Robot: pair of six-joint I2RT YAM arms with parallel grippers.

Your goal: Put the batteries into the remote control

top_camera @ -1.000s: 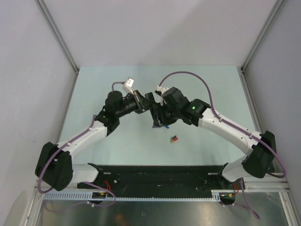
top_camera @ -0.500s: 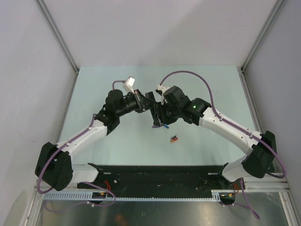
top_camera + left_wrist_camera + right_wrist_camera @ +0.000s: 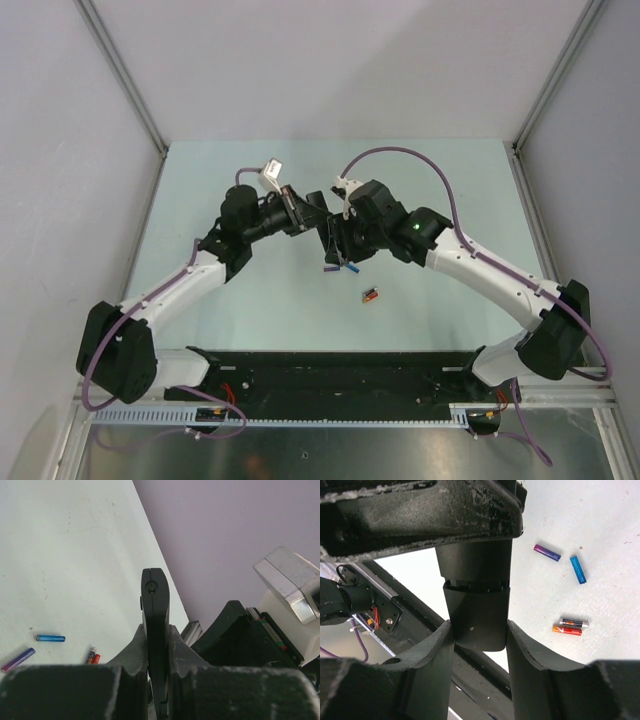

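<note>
- The remote control (image 3: 155,600) was grasped aloft by the left pincer (image 3: 157,634) and the right pincer (image 3: 477,630), probably so it could be opened.
- The batteries (image 3: 577,570) were seen loose on the table (image 3: 605,525) beneath the remote control.

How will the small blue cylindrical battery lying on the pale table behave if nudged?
The small blue cylindrical battery looks smooth and round, lying on its side on the flat pale table, so it would likely roll. Being tiny, it is probably light and stiff.
</note>
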